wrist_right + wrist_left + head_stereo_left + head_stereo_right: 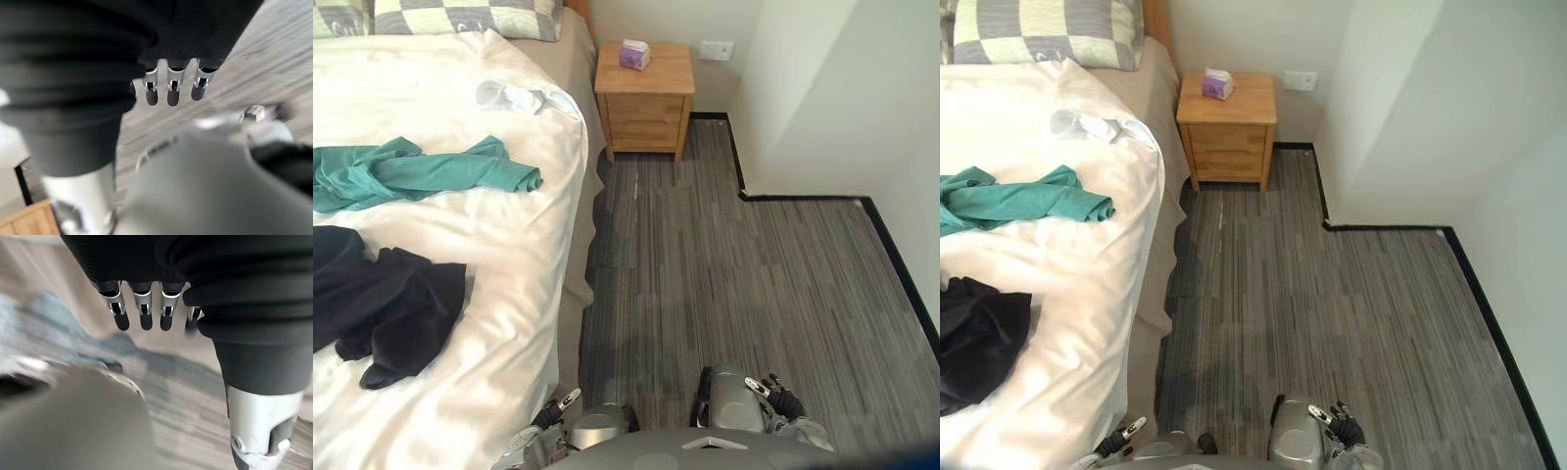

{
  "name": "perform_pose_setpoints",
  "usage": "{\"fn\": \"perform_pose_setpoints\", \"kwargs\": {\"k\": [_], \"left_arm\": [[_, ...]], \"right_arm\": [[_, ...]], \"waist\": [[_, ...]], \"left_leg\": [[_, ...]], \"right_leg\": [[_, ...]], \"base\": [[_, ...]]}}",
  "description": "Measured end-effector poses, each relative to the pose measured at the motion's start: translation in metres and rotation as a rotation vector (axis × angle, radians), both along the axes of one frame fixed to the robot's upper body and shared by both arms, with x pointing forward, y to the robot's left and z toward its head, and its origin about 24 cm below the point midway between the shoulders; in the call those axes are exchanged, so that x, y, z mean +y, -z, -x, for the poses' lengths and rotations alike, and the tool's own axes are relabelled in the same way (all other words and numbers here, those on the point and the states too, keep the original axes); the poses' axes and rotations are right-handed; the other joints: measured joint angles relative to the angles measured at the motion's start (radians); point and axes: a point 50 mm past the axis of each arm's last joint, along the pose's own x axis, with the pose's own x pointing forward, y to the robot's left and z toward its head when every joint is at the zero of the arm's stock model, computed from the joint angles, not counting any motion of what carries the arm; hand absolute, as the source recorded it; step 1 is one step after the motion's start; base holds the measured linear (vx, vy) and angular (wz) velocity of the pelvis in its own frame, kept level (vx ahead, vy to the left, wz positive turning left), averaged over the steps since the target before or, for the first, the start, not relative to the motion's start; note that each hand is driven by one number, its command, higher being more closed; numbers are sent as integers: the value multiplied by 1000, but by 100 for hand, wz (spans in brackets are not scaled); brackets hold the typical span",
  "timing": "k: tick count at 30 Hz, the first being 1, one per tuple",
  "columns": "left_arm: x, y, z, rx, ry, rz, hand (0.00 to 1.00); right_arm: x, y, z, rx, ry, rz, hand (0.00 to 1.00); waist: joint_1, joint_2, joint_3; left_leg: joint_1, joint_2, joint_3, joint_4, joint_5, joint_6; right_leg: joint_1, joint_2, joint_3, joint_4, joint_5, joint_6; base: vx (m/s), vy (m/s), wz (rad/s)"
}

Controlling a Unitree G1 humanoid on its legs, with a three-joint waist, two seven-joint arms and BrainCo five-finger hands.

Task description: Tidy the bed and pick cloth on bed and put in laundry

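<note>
L eye: bed [509, 323] w/ teal cloth [421, 171] at 9 o'clock, black cloth [401, 304] at 8, white cloth [514, 98] at 11, all apart.
R eye: nightstand [1227, 137] at 12, tissue box [1217, 86] on top.
L wrist: left hand [142, 308] released, fingers straight, empty.
R wrist: right hand [175, 83] likewise, over floor [274, 54].

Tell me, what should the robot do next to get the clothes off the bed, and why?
Probably reach the left robot hand toward the crumpled black cloth. It lies nearest on the white-covered bed, on the robot's left side, while the crumpled teal garment lies farther up. That hand and the right robot hand hang low with straight fingers, holding nothing.
</note>
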Motion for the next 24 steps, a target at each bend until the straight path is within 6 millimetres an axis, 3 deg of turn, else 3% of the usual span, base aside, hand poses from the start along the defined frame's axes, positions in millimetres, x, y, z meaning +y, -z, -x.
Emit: {"fn": "perform_pose_setpoints", "kwargs": {"k": [1,2,3,4,5,6,9,10,11,12,13,14,15,17,18,20,22,24], "left_arm": [[1,0,-1,-3,3,-2,0],[4,0,2,1,2,-10,0],[7,-1,3,1,1,-21,0],[6,0,4,5,1,-19,0],[1,1,3,5,9,-10,0],[-14,2,2,-2,19,21,0],[-17,2,-1,-11,14,20,0],[-16,2,-2,-17,0,19,0],[-19,3,2,-23,-13,28,0],[-14,2,3,-29,-22,13,0],[-9,0,-1,-39,-32,3,0],[-8,0,-1,-45,-33,2,0],[-7,0,0,-49,-38,-2,0],[-9,-2,0,-82,-73,9,0],[-10,-2,1,-86,-84,13,0],[-11,0,8,-69,-108,21,0],[-11,0,8,-65,-108,23,0],[-12,0,5,-59,-102,30,0]], "right_arm": [[1,0,-1,-4,4,-1,0],[4,1,1,-1,10,-11,0],[8,3,5,9,9,-20,0],[9,3,7,8,19,-26,0],[4,2,6,0,20,-12,0],[-4,-2,0,-23,18,14,0],[-4,-5,-8,-49,14,21,0],[-5,-5,-8,-47,7,24,0],[-9,-8,-11,-58,-33,42,0],[-8,-8,-10,-56,-46,40,0],[-8,-5,-7,-29,-48,37,0],[-6,-3,-3,-9,-70,31,0],[-5,-2,-3,0,-82,28,0],[-4,-3,-6,-3,-127,31,0],[-4,-3,-7,1,-136,30,0],[-3,-2,-6,15,-157,34,0],[-2,0,-3,35,-160,31,0],[-3,2,3,55,-157,34,0]], "waist": [[-2,-2,-1],[-3,-19,-8],[-2,-40,-9],[-3,-42,-7],[-4,-18,-7],[1,20,-20],[2,37,-27],[6,43,-30],[10,78,-38],[7,60,-23],[10,67,0],[16,44,-3],[25,38,-5],[50,33,-4],[54,32,-3],[61,34,-4],[66,34,-4],[69,35,-6]], "left_leg": [[13,7,1,-9,-4,-8],[43,8,2,-24,-20,-34],[77,-3,-1,-30,-40,-68],[143,2,-3,-30,-67,-102],[163,20,3,-26,-68,-105],[158,56,2,25,-51,-111],[62,117,-20,325,66,-171],[-38,152,-74,528,221,-197],[-142,224,-103,732,321,-208],[-190,241,-99,845,275,-204],[-263,254,-109,966,180,-173],[-336,225,-75,984,110,-141],[-359,203,-57,956,88,-135],[-437,98,-2,667,48,-133],[-440,75,12,559,50,-134],[-414,9,68,136,144,-141],[-431,2,182,0,208,-137],[-429,14,333,4,217,-100]], "right_leg": [[-9,9,0,-117,54,0],[-18,13,3,-309,158,21],[-22,2,11,-375,186,20],[-13,4,31,-329,318,-42],[-19,18,28,-283,320,-80],[-35,48,25,-211,247,-108],[9,106,27,-184,158,-140],[77,142,15,-263,139,-117],[111,156,5,-156,97,-146],[147,160,25,-160,14,-167],[220,182,38,-173,-5,-188],[278,178,53,-216,-7,-179],[302,173,59,-237,-6,-173],[387,164,99,-334,-1,-149],[401,162,107,-351,-1,-147],[459,163,114,-418,-2,-140],[540,166,88,-476,-12,-124],[610,160,42,-508,-46,-95]], "base": [[443,-350,62],[457,-397,39],[584,-496,39],[520,-416,15],[509,-409,-10],[456,-427,-38],[411,-463,-48],[428,-334,-53],[475,-304,-42],[531,-238,-27],[455,-224,-18],[391,-213,-30],[320,-205,-39],[358,-160,-43],[428,-90,-38],[411,-28,-16],[524,26,28],[617,69,51]]}}
